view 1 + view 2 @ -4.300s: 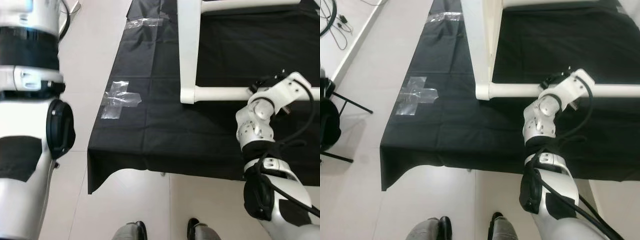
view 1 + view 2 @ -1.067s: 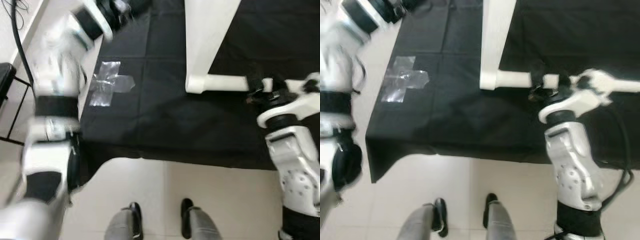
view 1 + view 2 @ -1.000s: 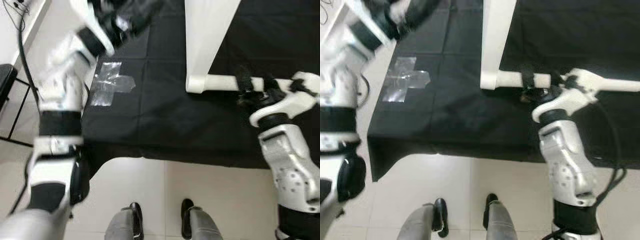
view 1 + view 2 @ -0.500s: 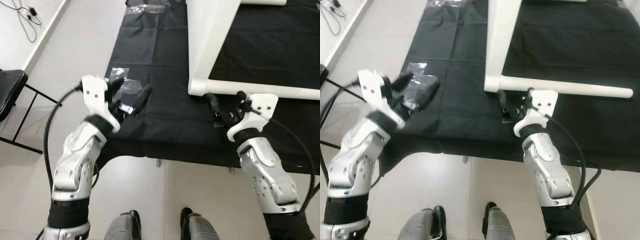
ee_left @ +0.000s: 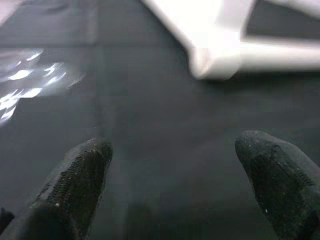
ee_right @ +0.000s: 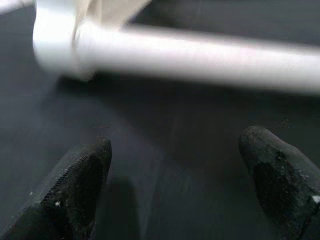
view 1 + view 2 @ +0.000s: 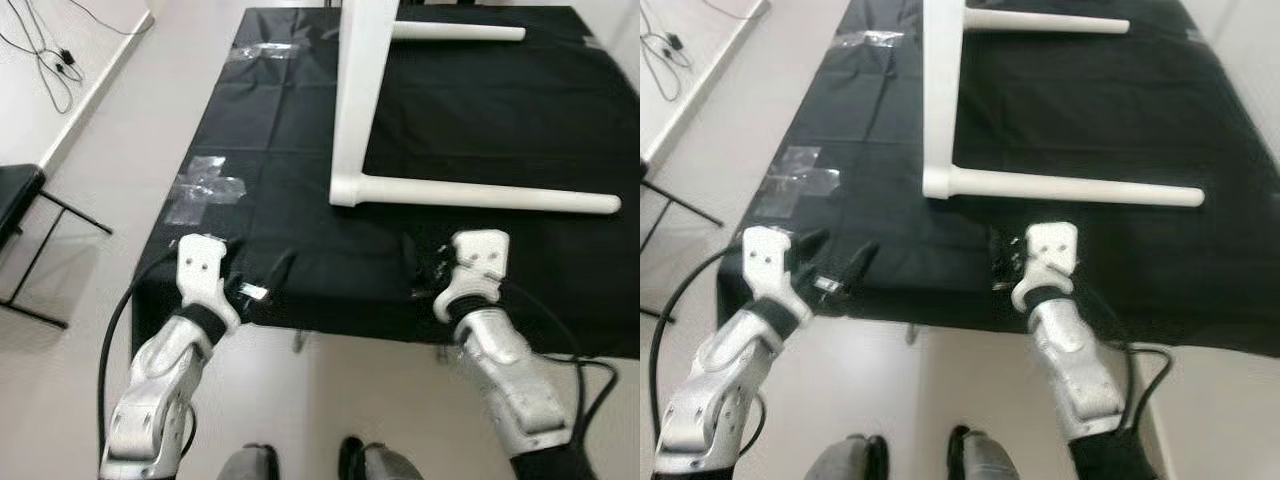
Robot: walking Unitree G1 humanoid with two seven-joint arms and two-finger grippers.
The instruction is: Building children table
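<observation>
Both released end effectors, left (image 7: 262, 278) and right (image 6: 175, 185), are clear of the white table frame (image 7: 352, 120).

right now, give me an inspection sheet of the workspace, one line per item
surface: table under a black cloth, cloth hanging over the near edge.
job's things: white table frame lying on the cloth, with a near leg and a far leg pointing to the robot's right.
clutter: clear tape patches stuck on the cloth near its left edge.
grippers: left gripper open, empty, at the cloth's near edge; right gripper open, empty, just short of the near leg.
cables: loose cables on the floor far left; cables along both arms.
surroundings: pale floor; black chair at left.
</observation>
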